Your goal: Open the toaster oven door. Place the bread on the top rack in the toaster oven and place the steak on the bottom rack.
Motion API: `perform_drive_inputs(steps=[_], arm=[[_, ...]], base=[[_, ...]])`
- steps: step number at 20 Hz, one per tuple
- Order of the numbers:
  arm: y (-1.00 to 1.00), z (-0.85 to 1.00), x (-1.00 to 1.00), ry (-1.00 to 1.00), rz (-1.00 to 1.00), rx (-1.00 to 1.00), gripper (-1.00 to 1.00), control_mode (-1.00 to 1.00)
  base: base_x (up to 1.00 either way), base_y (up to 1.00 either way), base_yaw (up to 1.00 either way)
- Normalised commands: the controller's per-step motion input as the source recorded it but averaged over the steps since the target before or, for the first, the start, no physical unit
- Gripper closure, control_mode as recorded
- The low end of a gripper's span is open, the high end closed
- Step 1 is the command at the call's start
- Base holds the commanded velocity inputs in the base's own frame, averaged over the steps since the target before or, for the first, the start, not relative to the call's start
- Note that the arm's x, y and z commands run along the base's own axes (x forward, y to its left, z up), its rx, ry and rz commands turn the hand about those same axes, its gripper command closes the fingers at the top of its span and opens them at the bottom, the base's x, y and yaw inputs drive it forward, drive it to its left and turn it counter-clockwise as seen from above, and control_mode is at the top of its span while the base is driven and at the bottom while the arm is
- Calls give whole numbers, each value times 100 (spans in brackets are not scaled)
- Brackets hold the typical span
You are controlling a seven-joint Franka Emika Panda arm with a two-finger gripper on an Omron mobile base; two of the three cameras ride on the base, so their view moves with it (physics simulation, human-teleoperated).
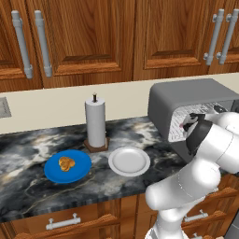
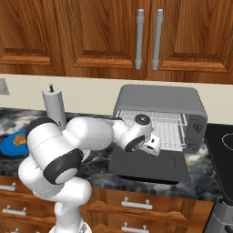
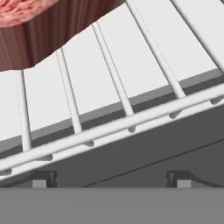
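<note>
A: Report the state of the gripper [image 2: 154, 146].

B: The gripper sits at the mouth of the toaster oven [image 2: 159, 107], above the toaster oven door [image 2: 150, 167], which lies folded down flat at the front edge of the worktop [image 1: 28, 186]. Its jaws stand fully apart and clamp nothing. In the hand view the two finger tips [image 3: 41, 179] sit wide apart at the bottom, just in front of a wire rack.

A: Locate the steak.

B: The steak [image 3: 39, 30] lies on the bottom rack [image 3: 113, 100], behind its front bar, clear of both finger tips. The top rack [image 2: 152, 116] sits above it.

A: Locate the bread.

B: The bread [image 1: 66, 163] rests on a blue plate [image 1: 81, 173] near the worktop's front edge, well apart from the oven. A white plate [image 1: 129, 161] lies just beside it. A paper-towel roll [image 1: 95, 122] stands upright behind both, toward the rear edge.

A: Any readable markings?

B: No legible writing can be made out on the oven or elsewhere.
</note>
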Motion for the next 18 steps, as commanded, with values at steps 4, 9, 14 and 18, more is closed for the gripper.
perform_drive_inputs(steps=[4,9,14,18], arm=[[0,-1,35,-3,-13,4,-100,-100],[0,0,32,-4,-10,5,-100,-100],[0,0,5,-3,-8,8,-100,-100],[-4,0,-3,-4,-4,6,-100,-100]], base=[[0,0,0],[0,0,0],[0,0,0],[0,0,0]])
